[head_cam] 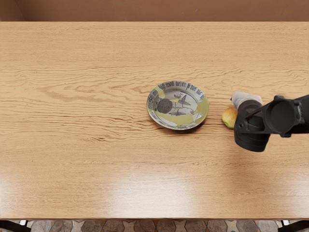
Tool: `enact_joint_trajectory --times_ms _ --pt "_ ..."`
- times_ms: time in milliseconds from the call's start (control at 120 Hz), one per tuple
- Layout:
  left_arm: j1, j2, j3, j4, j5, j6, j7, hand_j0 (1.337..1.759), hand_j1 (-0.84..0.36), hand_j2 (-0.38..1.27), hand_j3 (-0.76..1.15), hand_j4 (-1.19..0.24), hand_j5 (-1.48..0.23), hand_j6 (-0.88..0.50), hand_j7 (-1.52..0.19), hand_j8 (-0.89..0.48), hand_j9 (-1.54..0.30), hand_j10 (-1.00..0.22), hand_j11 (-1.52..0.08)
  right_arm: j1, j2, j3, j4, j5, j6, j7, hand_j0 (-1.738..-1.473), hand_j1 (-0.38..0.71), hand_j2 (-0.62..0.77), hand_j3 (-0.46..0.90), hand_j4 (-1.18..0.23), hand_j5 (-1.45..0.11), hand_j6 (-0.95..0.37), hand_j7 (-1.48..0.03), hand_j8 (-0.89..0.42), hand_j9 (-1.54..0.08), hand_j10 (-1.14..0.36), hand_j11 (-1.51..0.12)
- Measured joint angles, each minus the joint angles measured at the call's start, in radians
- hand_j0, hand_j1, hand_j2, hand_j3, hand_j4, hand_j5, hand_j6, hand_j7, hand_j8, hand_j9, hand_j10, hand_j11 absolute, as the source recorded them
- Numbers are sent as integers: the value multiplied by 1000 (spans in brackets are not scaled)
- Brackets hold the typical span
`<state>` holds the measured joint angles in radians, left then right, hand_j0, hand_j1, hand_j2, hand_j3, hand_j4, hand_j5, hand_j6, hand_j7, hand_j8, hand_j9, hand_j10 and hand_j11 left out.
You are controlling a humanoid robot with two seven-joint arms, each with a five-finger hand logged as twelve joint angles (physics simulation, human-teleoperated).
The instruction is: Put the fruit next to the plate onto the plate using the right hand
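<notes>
Yellow-orange and rounded, the small fruit (229, 117) lies on the light wooden table (96, 145), just right of the patterned grey-and-olive ceramic plate (150, 107), not on it. My right hand (246, 100) sits over the fruit; whether it grips, I cannot tell.

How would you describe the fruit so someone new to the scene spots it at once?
On the wooden table, find the round patterned plate near the middle. Just right of it, off the plate, is a small yellow-green fruit, partly hidden by the right hand. It is the only rounded yellowish thing on the bare wood.
</notes>
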<state>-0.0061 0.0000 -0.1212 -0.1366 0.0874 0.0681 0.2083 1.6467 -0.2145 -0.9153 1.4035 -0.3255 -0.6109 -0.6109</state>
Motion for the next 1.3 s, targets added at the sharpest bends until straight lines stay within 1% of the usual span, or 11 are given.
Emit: enact_joint_trajectory --times_ms 117,358,592,667,750,767,883,1042,1117,1217,1300 --pt "0 0 0 0 0 0 0 1658 349 0 0 -1 0 -1 0 -1 0 0 0 -5 5 0 -6 -1 0 0 -1658 -30 -52 0 -267 -346 -267 -346 -267 -346 -267 -346" --pt "0 0 0 0 0 0 0 1658 349 0 0 -1 0 -1 0 -1 0 0 0 -4 22 0 -9 -4 0 0 -1658 31 -63 0 -318 -412 -318 -412 -318 -412 -318 -412" --pt "0 0 0 0 0 0 0 1658 349 0 0 -1 0 -1 0 -1 0 0 0 -6 37 0 -10 -4 0 0 -1657 159 -81 0 -436 -571 -438 -568 -437 -570 -436 -570" --pt "0 0 0 0 0 0 0 1658 349 0 0 -1 0 -1 0 -1 0 0 0 -6 39 0 -11 -5 0 0 -1656 181 -76 -1 -481 -633 -399 -629 -481 -633 -481 -633" --pt "0 0 0 0 0 0 0 1658 349 0 0 0 0 -1 0 -1 0 0 0 -5 40 0 -10 -5 1 0 -1653 197 -51 -1 -449 -715 -367 -706 -537 -715 -537 -715" --pt "0 0 0 0 0 0 0 1658 349 0 0 0 0 -1 0 -1 0 0 0 -5 40 0 -10 -5 1 0 -1653 200 -29 -1 -446 -728 -365 -718 -535 -729 -546 -729" --pt "0 0 0 0 0 0 0 1658 349 0 0 -1 0 -1 0 -1 0 0 0 -3 42 0 -9 -5 1 1 -1651 201 -22 -1 -426 -814 -351 -798 -517 -813 -604 -814" --pt "0 0 0 0 0 0 0 1658 349 0 0 -1 0 -1 0 -1 0 0 0 2 44 1 -6 -8 2 1 -1648 190 46 -1 -446 -918 -362 -895 -523 -915 -676 -917" --pt "0 0 0 0 0 0 0 1658 349 0 0 -1 0 -1 0 -1 0 0 0 25 43 4 7 -7 2 1 -1648 190 117 -1 -453 -942 -368 -918 -528 -937 -696 -939" --pt "0 0 0 0 0 0 0 1658 349 0 0 -1 0 -1 0 -1 0 0 0 69 42 8 35 -3 2 1 -1649 187 138 0 -452 -963 -367 -938 -529 -956 -711 -958" --pt "0 0 0 0 0 0 0 1658 349 0 0 -1 0 -1 0 -1 0 0 0 112 41 16 57 0 3 1 -1649 211 170 0 -425 -979 -348 -948 -508 -971 -715 -974"
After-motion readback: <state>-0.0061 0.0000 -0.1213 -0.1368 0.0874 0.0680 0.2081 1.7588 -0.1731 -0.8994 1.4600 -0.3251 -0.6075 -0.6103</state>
